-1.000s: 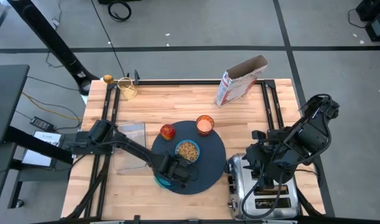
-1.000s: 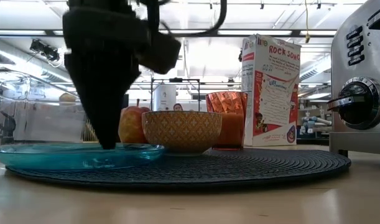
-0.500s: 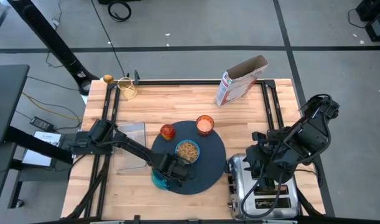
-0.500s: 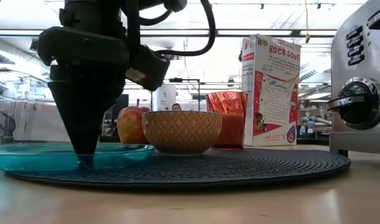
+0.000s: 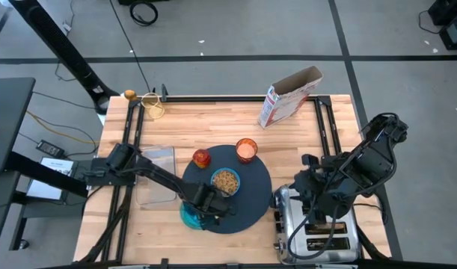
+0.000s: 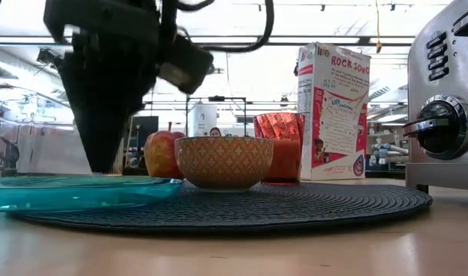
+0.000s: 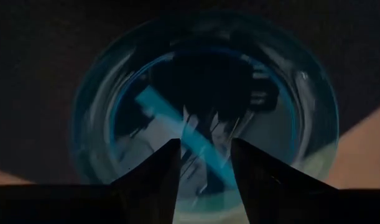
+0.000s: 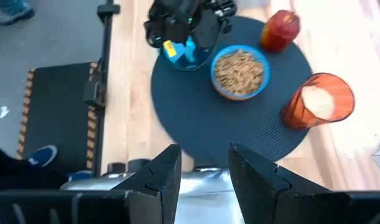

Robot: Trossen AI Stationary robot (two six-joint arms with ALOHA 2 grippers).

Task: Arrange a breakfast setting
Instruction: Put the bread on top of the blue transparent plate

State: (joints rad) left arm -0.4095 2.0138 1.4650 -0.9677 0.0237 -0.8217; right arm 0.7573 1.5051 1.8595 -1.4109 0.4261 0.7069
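The dark-grey round mat [image 5: 247, 196] lies mid-table. On it stand the blue bowl [image 5: 225, 180] with cereal, the red-orange apple [image 5: 202, 158] and the orange cup [image 5: 246, 149]. The teal plate [image 5: 186, 217] rests on the mat's near left edge and reaches out over the wood. My left gripper [image 7: 205, 149] is open, pointing down just above the plate [image 6: 73, 192]. My right gripper [image 8: 204, 155] is open and empty above the chrome toaster [image 5: 318, 228]. I cannot make out the toast slice or the gold spoon.
A clear tray [image 5: 157, 175] lies left of the mat. An open cereal box [image 5: 288, 97] stands at the far right. Small items [image 5: 149, 103] sit at the far left corner. Black rails [image 5: 131, 149] run along both table sides. Bare wood lies between mat and cereal box.
My left gripper has gone toward the table's left edge with its fingertips down on the teal plate. The plate slid a little left along the mat's edge. The gripper has then risen off the plate.
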